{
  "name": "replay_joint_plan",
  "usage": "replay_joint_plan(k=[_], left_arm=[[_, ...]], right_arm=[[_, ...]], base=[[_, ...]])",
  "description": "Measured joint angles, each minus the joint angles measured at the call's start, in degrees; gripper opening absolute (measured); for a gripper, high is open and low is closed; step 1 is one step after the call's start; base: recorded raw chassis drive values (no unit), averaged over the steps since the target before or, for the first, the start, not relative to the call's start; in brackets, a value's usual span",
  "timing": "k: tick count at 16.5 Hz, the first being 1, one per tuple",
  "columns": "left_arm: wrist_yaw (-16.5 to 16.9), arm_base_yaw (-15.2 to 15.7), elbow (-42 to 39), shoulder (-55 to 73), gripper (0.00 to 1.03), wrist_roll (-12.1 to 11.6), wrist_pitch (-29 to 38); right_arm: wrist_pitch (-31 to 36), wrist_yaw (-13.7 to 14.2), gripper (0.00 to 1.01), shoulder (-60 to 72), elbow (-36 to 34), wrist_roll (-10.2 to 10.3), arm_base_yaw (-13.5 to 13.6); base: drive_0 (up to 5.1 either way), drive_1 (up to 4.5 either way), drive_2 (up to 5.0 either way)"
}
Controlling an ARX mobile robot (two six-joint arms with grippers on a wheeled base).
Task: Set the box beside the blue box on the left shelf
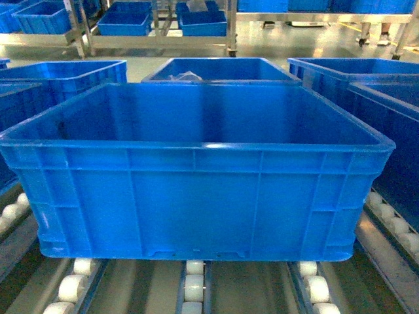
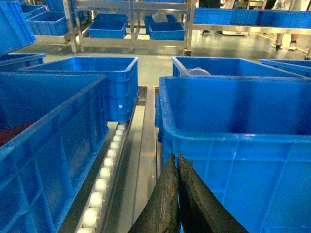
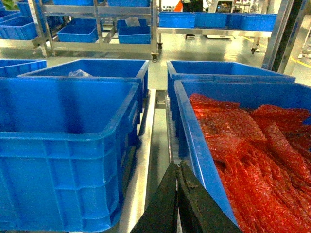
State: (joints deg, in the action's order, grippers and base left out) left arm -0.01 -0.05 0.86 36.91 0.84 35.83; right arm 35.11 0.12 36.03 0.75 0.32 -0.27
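The box (image 1: 196,196), a large bright-blue crate, stands empty on the roller rails of the left shelf (image 1: 194,288), filling the middle of the head view. Another blue box (image 2: 48,141) sits just left of it across a narrow rail gap. My left gripper (image 2: 175,156) is shut on nothing, its tips beside the box's (image 2: 233,155) near-left corner, outside the wall. My right gripper (image 3: 177,165) is also shut and empty, low in the gap between the box (image 3: 63,145) and the crate to its right. Neither gripper shows in the head view.
The crate (image 3: 243,145) on the right holds crumpled red plastic netting. More blue crates (image 1: 219,69) stand behind on the same rack. White rollers (image 2: 104,174) line the rails. Metal racks (image 1: 157,26) with small blue bins stand across the floor.
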Motion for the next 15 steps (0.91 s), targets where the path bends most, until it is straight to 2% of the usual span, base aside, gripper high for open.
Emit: replay_joint_plan(k=[4, 10, 15], left_arm=[[0.0, 0.0, 0.0, -10.8, 0.03, 0.0, -10.0], [0.0, 0.0, 0.0, -21.3, 0.03, 0.0, -20.3], [0.0, 0.0, 0.0, -23.0, 0.03, 0.0, -21.7]], right_arm=[[-9.9, -0.1, 0.02, -10.6, 0.0, 0.0, 0.3], [-19.8, -0.1, 0.02, -20.8, 0.0, 0.0, 0.3], [-21.5, -0.1, 0.02, -22.4, 0.0, 0.0, 0.3]], base=[[0.0, 0.0, 0.0], [0.0, 0.0, 0.0], [0.0, 0.0, 0.0]])
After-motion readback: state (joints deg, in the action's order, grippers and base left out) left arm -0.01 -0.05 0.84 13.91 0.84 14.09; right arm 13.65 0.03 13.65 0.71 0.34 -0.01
